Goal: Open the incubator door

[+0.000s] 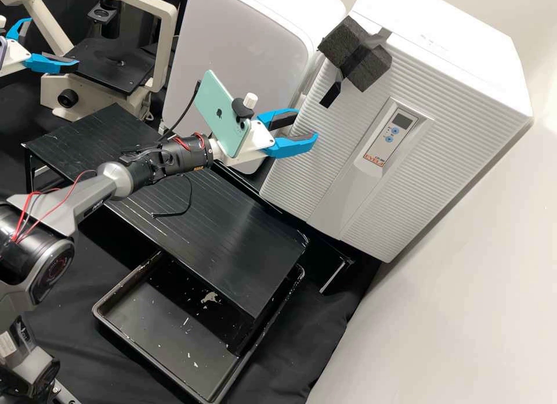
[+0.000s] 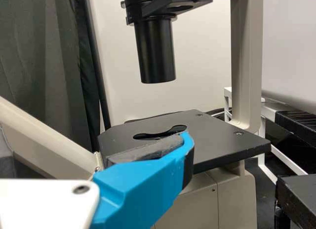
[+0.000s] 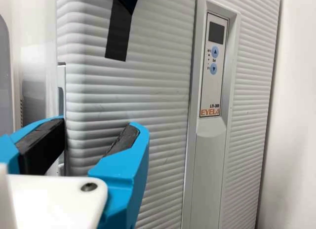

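The white incubator's ribbed door [image 1: 325, 137] looks closed, with a display panel [image 1: 390, 134] in its raised strip. At the door's left edge my right gripper [image 1: 306, 125] stands open, nothing between its fingers. In the right wrist view, one finger of the right gripper [image 3: 98, 125] overlaps the ribbed door front [image 3: 158, 100], the other the side seam; contact cannot be told. My left gripper [image 1: 53, 43] is open near the microscope at upper left. The left wrist view has one finger of the left gripper [image 2: 143, 184] in front of the microscope stage [image 2: 217, 140].
Black foam blocks [image 1: 357, 53] are taped by the door's upper left corner. Another white cabinet [image 1: 232, 50] stands left of the incubator. A black slatted table [image 1: 232, 235] lies below the right arm, partly over a black tray [image 1: 174, 311]. A microscope [image 1: 159, 50] stands at the back left.
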You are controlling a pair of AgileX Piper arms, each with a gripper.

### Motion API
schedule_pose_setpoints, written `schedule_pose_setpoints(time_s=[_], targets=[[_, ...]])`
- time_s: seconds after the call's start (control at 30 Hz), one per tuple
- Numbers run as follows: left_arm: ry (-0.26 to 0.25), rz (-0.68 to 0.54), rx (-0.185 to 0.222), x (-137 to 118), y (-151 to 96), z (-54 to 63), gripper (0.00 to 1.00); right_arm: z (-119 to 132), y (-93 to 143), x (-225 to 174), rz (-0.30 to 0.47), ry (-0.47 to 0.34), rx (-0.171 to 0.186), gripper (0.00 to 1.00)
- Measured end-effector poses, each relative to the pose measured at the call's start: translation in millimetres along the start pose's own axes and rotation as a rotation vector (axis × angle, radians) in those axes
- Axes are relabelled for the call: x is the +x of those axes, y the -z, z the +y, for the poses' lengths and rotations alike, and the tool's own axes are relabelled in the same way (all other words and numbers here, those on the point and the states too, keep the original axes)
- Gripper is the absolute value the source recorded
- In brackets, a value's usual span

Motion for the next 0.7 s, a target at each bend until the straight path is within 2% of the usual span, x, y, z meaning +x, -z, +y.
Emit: schedule_pose_setpoints(time_s=[0.23, 0.5, 0.7], targets=[[0.000, 0.000, 0.000, 0, 0, 0.0, 1.00, 7, -7, -7, 0.005, 0.006, -0.023, 0.00], [0.000, 0.000, 0.000, 0, 0, 0.0, 1.00, 25, -15, -23, 0.001, 0.007, -0.009, 0.00], [0.000, 0.000, 0.000, 0, 0, 0.0, 1.00, 42, -24, -41, 0.001, -0.001, 0.014, 0.00]])
